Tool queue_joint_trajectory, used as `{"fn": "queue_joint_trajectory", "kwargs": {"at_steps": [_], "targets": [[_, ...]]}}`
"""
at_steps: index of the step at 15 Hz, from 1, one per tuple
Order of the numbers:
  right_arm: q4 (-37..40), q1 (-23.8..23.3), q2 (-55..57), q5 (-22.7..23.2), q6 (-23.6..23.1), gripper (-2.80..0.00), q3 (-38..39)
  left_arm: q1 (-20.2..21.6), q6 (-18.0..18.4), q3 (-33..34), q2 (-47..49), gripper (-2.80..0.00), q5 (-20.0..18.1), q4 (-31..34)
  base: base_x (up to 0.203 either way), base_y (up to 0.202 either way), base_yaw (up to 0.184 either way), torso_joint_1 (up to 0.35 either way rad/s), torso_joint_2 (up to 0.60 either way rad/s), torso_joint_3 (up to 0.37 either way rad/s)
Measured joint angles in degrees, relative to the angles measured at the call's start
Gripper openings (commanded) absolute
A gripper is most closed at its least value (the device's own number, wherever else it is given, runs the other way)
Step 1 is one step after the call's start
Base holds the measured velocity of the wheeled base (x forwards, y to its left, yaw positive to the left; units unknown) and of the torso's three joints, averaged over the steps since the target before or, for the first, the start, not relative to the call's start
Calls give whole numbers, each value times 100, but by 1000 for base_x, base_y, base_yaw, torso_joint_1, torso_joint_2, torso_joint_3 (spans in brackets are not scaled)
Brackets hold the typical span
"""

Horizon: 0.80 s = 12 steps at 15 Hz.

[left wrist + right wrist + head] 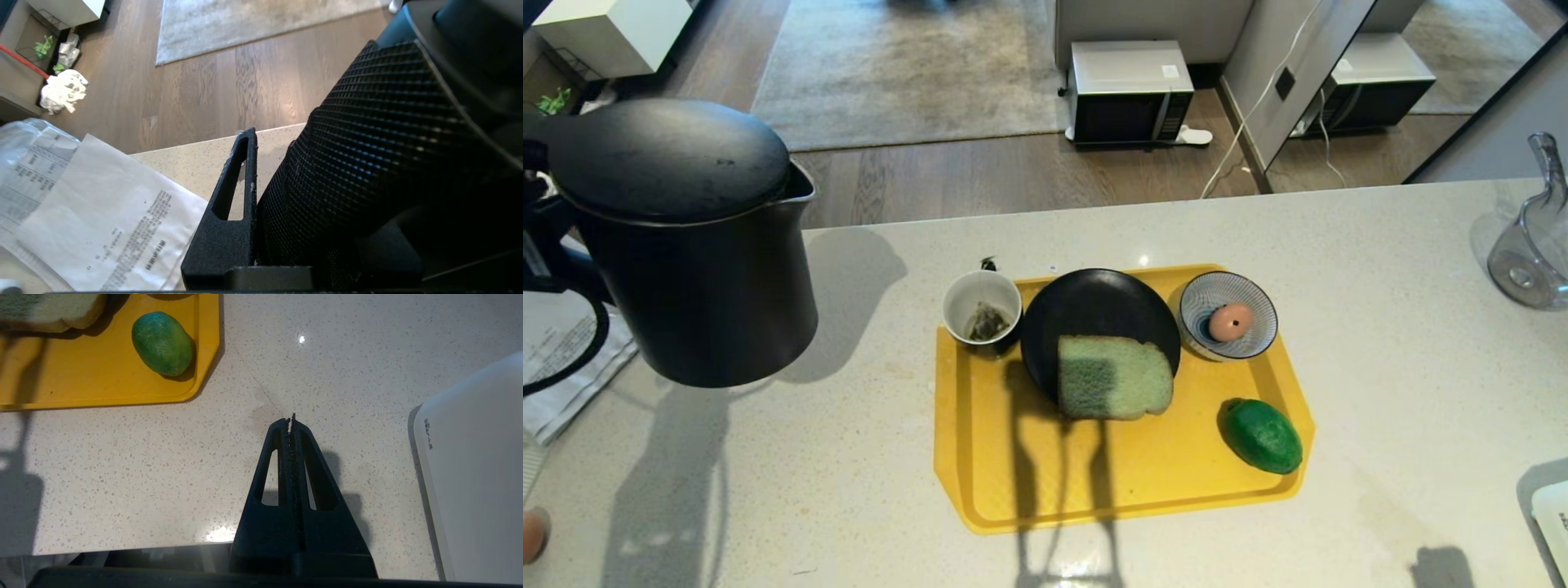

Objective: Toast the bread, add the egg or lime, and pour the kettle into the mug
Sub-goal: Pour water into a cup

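Observation:
The black kettle (686,245) hangs upright above the counter's left side, its spout towards the tray. My left gripper (286,147) is shut on the kettle's ribbed handle (367,134); one finger (241,183) shows beside it. The mug (982,309), white inside with a tea bag, stands at the yellow tray's (1013,465) far left corner. The pale green bread (1112,377) lies on a black plate (1094,306). An egg (1230,322) sits in the blue-striped bowl (1262,304). The lime (1262,435) lies at the tray's near right. My right gripper (291,418) hovers shut over bare counter, right of the tray.
Printed papers (102,220) lie on the counter under the kettle's left side. A clear glass jug (1531,245) stands at the far right, and a white appliance (474,465) at the near right. Beyond the counter's far edge, a microwave (1131,90) sits on the floor.

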Motion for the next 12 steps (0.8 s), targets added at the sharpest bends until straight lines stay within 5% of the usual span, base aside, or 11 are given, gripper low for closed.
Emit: {"fn": "queue_joint_trajectory", "kwargs": {"at_steps": [7,12], "targets": [[-2,0,0,0,0,-280,0,-174,1448,-913,33,-280,-14,1766,0,0,0,1,0,-5],[1,0,0,0,1,-280,0,-440,2269,-1526,336,-280,225,2258,0,0,0,0,0,0]]}}
